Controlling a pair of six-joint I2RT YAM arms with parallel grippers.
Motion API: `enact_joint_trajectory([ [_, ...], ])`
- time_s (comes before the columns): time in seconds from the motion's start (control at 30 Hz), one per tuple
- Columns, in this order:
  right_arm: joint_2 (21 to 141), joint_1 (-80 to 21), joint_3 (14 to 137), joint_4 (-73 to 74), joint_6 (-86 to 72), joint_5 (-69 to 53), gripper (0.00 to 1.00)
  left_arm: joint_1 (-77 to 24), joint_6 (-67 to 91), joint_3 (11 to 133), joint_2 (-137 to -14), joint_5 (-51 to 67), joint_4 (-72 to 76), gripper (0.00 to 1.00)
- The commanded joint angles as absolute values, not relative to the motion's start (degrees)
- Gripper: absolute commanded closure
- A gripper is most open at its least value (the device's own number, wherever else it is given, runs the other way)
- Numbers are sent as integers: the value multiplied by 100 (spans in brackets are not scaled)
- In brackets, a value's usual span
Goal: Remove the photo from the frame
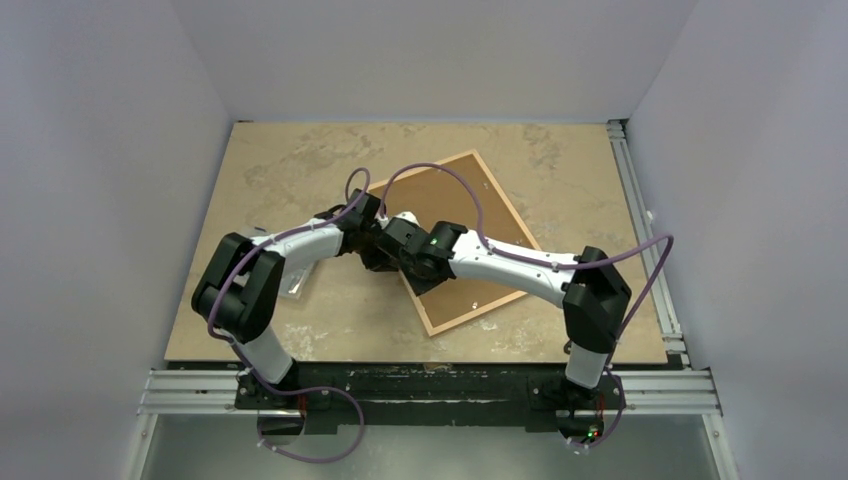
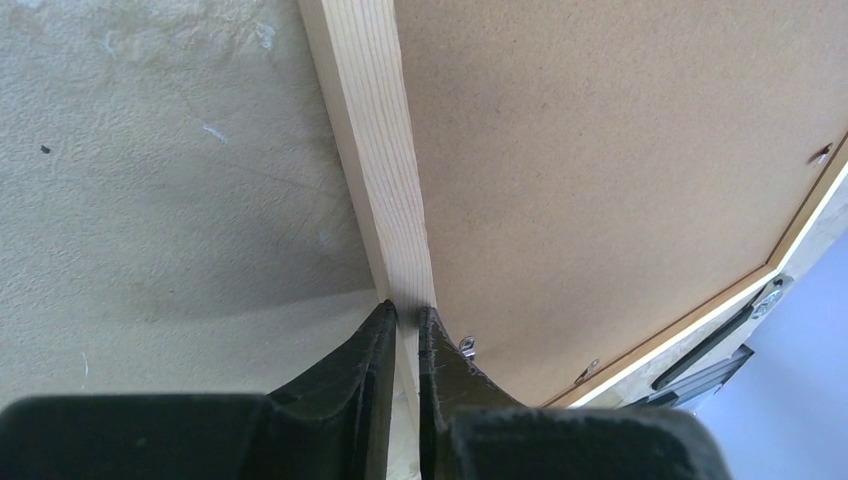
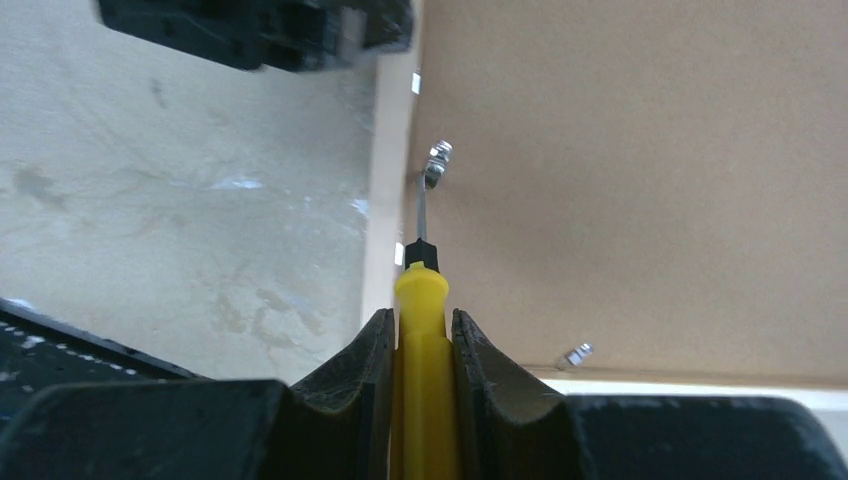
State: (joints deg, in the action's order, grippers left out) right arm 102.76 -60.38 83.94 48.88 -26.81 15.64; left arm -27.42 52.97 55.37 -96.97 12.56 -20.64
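The frame [image 1: 495, 195] lies face down and askew on the table, its plain brown backing board [image 1: 455, 195] up. The photo is hidden beneath the board. My left gripper [image 2: 407, 312] is shut on the frame's pale wooden edge [image 2: 375, 150] at its left side. My right gripper [image 3: 420, 322] is shut on a yellow-handled screwdriver [image 3: 420, 290]. Its metal tip touches a small metal retaining tab [image 3: 438, 160] at the board's edge. In the top view both grippers meet over the frame's left side, left gripper [image 1: 372, 240] and right gripper [image 1: 392, 228].
More metal tabs sit along the board's edges [image 2: 467, 346] [image 3: 577, 354]. A clear plastic piece [image 1: 295, 285] lies on the table by the left arm. A metal rail [image 1: 640, 230] runs along the table's right side. Walls enclose the table.
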Motion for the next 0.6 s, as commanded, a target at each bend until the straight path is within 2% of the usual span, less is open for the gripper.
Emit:
enact_joint_trajectory([
  [0.0, 9955, -6038, 8517, 5703, -2686, 2185, 100, -2763, 5198, 5474, -9925, 926, -2154, 100],
  [0.2, 9272, -6038, 8716, 5966, -2847, 2431, 100, -2762, 5007, 5594, -9797, 806, -2346, 98],
  [0.33, 8299, -6031, 8364, 5592, -2999, 2269, 100, -2767, 4850, 5549, -9478, 923, -2399, 78],
  [0.5, 6941, -5946, 7074, 5132, -3245, 2793, 100, -2774, 4703, 4910, -8568, 1424, -1970, 47],
  [0.57, 6558, -5857, 6674, 5144, -3427, 2919, 100, -2846, 4703, 4648, -8263, 1794, -1759, 38],
])
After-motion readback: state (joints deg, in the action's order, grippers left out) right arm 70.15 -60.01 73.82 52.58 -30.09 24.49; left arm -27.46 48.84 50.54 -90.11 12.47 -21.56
